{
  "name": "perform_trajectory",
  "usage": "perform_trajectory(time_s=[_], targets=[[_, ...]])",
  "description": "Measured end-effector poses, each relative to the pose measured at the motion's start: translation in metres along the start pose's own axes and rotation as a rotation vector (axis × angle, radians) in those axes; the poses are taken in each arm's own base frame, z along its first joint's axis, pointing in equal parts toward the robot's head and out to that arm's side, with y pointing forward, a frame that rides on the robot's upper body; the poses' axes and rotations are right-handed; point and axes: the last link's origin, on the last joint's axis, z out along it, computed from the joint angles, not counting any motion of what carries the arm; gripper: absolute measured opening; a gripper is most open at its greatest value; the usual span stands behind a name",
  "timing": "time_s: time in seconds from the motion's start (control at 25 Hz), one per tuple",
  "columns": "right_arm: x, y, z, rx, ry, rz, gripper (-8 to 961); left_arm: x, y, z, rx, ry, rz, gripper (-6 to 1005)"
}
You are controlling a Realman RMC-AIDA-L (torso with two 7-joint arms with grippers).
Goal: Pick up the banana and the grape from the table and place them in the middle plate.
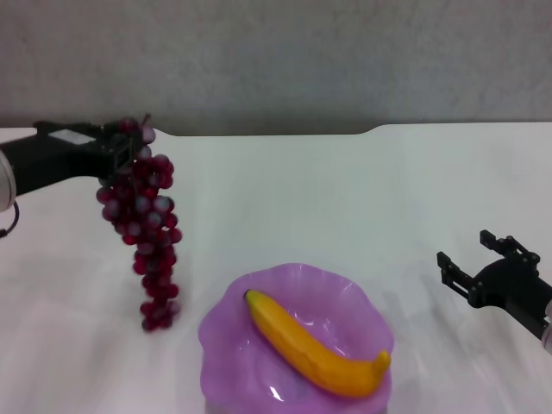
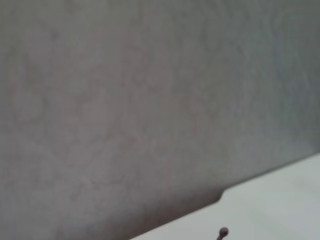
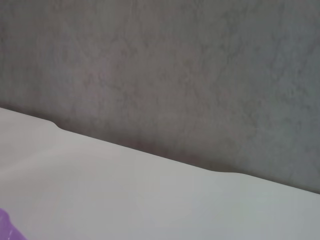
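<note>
Left end effector (image 1: pixel 128 147) sits at the far left of the surface (image 1: pixel 345 198), clamped on the top of the grapes (image 1: pixel 145 228). Bunch hangs straight down from it, lowest berries close to the surface; contact there cannot be told.

Plate (image 1: pixel 226 321) lies near the front edge, to the right of the bunch and apart from it. Banana (image 1: pixel 315 347) lies in the plate, dark tip toward the grapes.

Right end effector (image 1: pixel 470 263) hovers low at the right, well apart from the plate, fingers spread, holding nothing.

Left wrist view: grey wall (image 2: pixel 150 100), the surface's notched far edge, the tip of the grapes' stem at the frame edge. Right wrist view: wall, surface, a purple sliver of plate (image 3: pixel 7 227); neither shows the banana.
</note>
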Motion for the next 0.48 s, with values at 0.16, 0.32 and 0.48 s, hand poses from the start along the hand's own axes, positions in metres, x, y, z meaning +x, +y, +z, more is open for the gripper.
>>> perform_trajectory(time_s=[0.16, 0.32, 0.48], targets=[[0.001, 0.000, 0.001, 0.002, 0.008, 0.000, 786, 0.030, 0.019, -0.018, 0.005, -0.040, 0.106, 234], [0.001, 0.000, 0.001, 0.002, 0.010, -0.001, 785, 0.060, 0.038, -0.042, -0.023, -0.007, 0.178, 232], [0.005, -0.001, 0.000, 0.007, 0.033, -0.002, 784, 0.066, 0.042, -0.048, -0.083, -0.017, 0.169, 228]])
